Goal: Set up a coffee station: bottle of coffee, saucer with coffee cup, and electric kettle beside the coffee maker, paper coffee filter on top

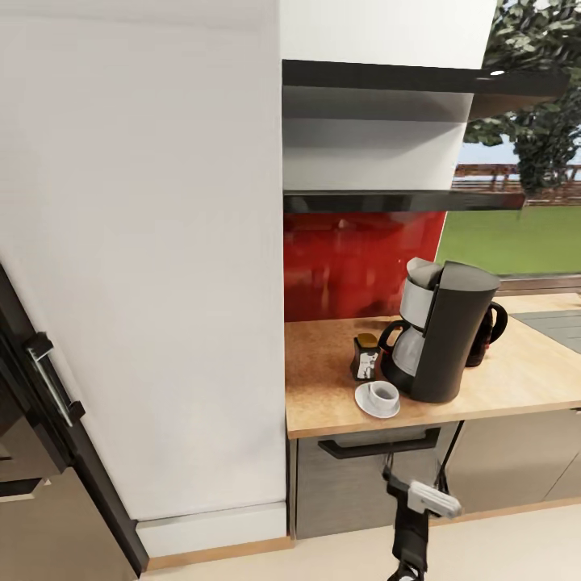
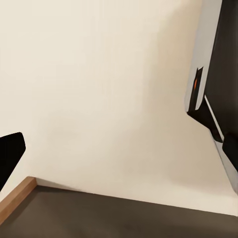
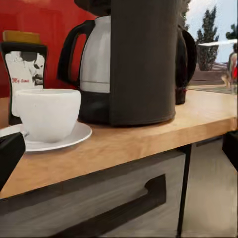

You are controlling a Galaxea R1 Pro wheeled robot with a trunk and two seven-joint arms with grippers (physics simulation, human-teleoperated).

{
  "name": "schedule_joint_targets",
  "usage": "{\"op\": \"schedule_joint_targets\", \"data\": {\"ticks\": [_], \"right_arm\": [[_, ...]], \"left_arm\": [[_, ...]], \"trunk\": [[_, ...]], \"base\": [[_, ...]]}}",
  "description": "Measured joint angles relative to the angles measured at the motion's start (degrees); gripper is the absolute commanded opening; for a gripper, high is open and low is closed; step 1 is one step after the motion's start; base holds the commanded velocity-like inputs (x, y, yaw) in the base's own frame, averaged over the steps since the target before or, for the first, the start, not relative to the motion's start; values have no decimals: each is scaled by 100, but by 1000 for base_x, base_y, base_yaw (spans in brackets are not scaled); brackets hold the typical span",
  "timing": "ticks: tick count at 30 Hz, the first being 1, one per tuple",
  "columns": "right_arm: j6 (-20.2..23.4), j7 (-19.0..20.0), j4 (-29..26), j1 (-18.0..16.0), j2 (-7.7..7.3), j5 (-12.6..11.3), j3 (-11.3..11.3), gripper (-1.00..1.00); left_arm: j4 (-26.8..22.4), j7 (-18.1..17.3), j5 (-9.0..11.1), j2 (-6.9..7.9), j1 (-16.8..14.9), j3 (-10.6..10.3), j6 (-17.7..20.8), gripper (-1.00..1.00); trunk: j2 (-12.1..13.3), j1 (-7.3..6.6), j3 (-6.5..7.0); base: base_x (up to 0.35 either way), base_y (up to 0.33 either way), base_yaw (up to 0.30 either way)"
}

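Coffee maker (image 1: 442,335) stands on the wood-grain table (image 1: 323,379), carafe facing front-left. Bottle of coffee (image 1: 366,357) already on the table, just beside the carafe, in front of the red backsplash (image 1: 355,262). Saucer (image 1: 374,405) sits near the front edge, just beside the machine, with coffee cup (image 1: 383,394) on it; right wrist view shows the same: cup (image 3: 47,114) on saucer (image 3: 57,140), bottle (image 3: 22,67) behind it. Electric kettle (image 1: 486,331) is behind the machine's far side, mostly hidden, handle and dark body showing. A pale shape at the machine's top (image 1: 421,274) may be the paper coffee filter, can't confirm. Kitchen shelf (image 1: 403,200) above looks bare.

Right pincer (image 1: 420,504) hangs low in front of the cabinet drawer handle (image 1: 379,445), below the table edge, apart from everything; its dark finger edges show wide apart at either side of the wrist view, nothing between, so it's spread and empty. Left pincer: state cannot be told; its camera faces a white wall and floor.

Judgement: setup looks essentially done, arm is clear. Next: check the filter sits on top, otherwise retract.
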Motion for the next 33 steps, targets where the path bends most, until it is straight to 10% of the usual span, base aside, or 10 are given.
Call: {"op": "schedule_joint_targets", "data": {"ticks": [10,20,28,33], "right_arm": [[42,-137,1549,16,76,-29,33,100],[189,401,1713,737,120,-35,21,100],[1488,1831,1712,1204,109,-73,-41,100],[3062,3102,1706,1237,77,-548,-841,100]], "left_arm": [[-6,1,4,-7,0,9,-20,100],[-21,0,9,-108,-24,2,-35,100],[-27,0,9,-117,-43,1,-35,100],[-27,0,9,-117,-46,-5,-39,100]], "trunk": [[0,0,0],[0,0,0],[0,0,0],[0,0,0]], "base": [[0,0,0],[0,0,0],[0,0,0],[0,0,0]]}}
